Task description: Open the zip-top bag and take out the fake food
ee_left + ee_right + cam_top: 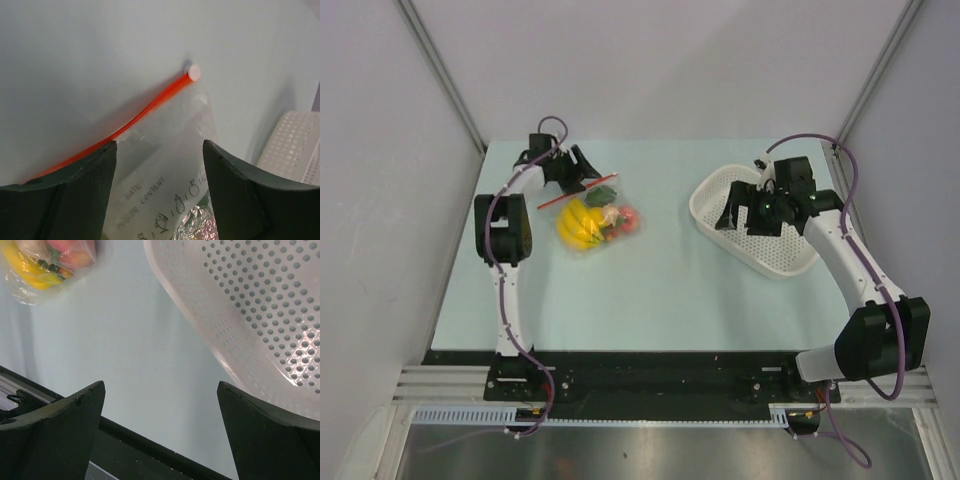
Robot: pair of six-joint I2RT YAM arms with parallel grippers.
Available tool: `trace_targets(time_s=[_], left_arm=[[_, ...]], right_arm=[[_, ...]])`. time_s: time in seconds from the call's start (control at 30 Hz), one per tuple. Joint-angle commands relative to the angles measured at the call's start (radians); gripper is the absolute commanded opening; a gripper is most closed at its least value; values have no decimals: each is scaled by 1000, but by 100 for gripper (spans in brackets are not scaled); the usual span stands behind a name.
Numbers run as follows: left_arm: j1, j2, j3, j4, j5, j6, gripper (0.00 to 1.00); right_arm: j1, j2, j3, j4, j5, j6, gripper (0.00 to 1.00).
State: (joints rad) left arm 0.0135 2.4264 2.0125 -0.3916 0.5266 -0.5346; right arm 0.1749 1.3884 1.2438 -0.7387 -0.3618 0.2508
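The clear zip-top bag [597, 222] lies on the pale table at the back left, its red zip strip [577, 190] along the far edge. Inside show a yellow banana bunch [578, 224], a dark green vegetable [604, 197] and red pieces [625, 220]. My left gripper [582, 172] is open just above the bag's mouth; in the left wrist view its jaws stand either side of the bag's clear top [165, 165] below the red strip [150, 105]. My right gripper [752, 217] is open and empty over the white basket. The bag also shows in the right wrist view [45, 262].
A white perforated basket [720, 185] sits at the back right, its wall in the right wrist view [250, 300] and its corner in the left wrist view [295, 145]. Grey walls enclose the table on three sides. A black rail [650, 365] runs along the near edge.
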Motion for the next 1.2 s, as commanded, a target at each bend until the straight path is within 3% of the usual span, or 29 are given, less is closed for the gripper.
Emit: trace_targets(time_s=[0.0, 0.13, 0.33, 0.43, 0.6, 0.8, 0.93, 1.17], left_arm=[[-107, -142, -214, 97, 24, -50, 73], [-173, -338, -479, 177, 27, -30, 71], [-230, -550, -759, 249, 64, -36, 70], [-230, -628, -752, 202, 11, 36, 73], [-230, -509, -531, -13, -22, 179, 73], [-234, -617, -584, 79, -72, 79, 71], [-238, -711, -626, 21, -144, 90, 72], [-273, -921, -770, -31, -252, 113, 75]], right_arm=[[23, 14, 45, -5, -32, -24, 100], [64, -14, 10, -5, -28, -25, 100], [94, -94, -99, 15, -49, 22, 100], [98, -135, -142, 30, -77, 51, 100], [106, -117, -152, 77, -120, 84, 100], [173, 119, 14, 220, -22, 175, 100], [254, 319, 184, 275, 73, 209, 100], [337, 656, 531, 173, 268, 375, 100]])
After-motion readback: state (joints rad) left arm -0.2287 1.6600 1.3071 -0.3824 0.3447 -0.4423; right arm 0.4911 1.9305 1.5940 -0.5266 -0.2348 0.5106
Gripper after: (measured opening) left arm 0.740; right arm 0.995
